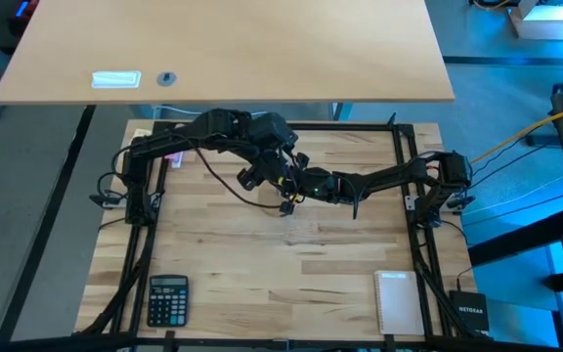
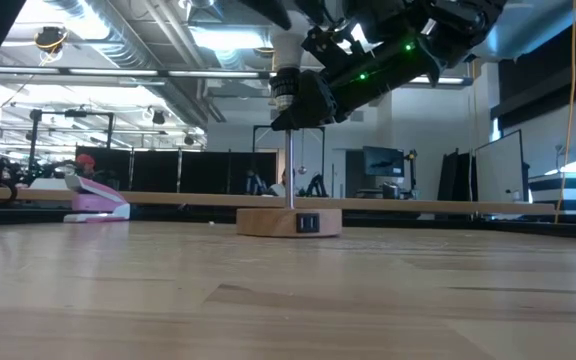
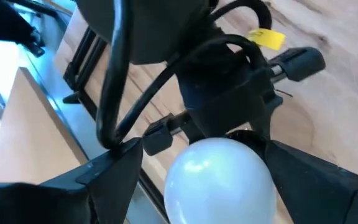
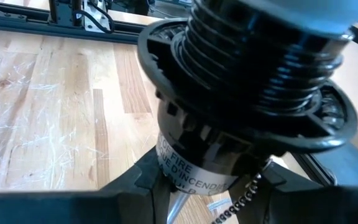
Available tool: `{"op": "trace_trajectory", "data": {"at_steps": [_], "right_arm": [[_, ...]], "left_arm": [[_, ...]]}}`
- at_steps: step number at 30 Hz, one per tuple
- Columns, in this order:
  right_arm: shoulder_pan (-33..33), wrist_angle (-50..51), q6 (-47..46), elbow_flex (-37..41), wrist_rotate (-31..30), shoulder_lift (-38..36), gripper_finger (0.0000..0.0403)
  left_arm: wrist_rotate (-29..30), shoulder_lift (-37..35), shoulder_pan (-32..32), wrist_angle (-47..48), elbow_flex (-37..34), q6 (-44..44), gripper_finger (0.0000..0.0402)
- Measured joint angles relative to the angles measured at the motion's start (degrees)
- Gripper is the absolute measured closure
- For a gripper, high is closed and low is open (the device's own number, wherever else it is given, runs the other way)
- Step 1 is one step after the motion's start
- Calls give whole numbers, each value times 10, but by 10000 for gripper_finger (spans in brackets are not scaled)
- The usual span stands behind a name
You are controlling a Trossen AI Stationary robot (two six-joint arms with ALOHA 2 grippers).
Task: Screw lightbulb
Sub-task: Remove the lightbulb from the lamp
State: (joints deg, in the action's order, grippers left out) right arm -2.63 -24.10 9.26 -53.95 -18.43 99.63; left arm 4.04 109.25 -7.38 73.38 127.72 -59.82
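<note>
Overhead view straight down, low view level across the table [image 1: 262, 264], both wrist views close on the socket [image 4: 241, 118].

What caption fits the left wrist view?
Left gripper open around the white lightbulb, seated at the black socket.

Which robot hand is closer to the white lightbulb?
The left. The left gripper has its fingers on both sides of the lightbulb, not closed on it. The right gripper sits just below, gripping the black socket that the bulb goes into.
</note>
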Motion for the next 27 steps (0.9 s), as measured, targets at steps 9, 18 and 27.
{"op": "trace_trajectory", "data": {"at_steps": [9, 18, 27], "right_arm": [[0, 0, 1, 0, 0, 0, 272], [0, 0, 1, 0, 0, 0, 272], [0, 0, 1, 0, 0, 0, 272]], "left_arm": [[0, 0, 11, -9, 0, 162, 75], [44, 0, 14, -12, 0, 283, 75], [82, -3, 13, 14, 26, 343, 75]]}}
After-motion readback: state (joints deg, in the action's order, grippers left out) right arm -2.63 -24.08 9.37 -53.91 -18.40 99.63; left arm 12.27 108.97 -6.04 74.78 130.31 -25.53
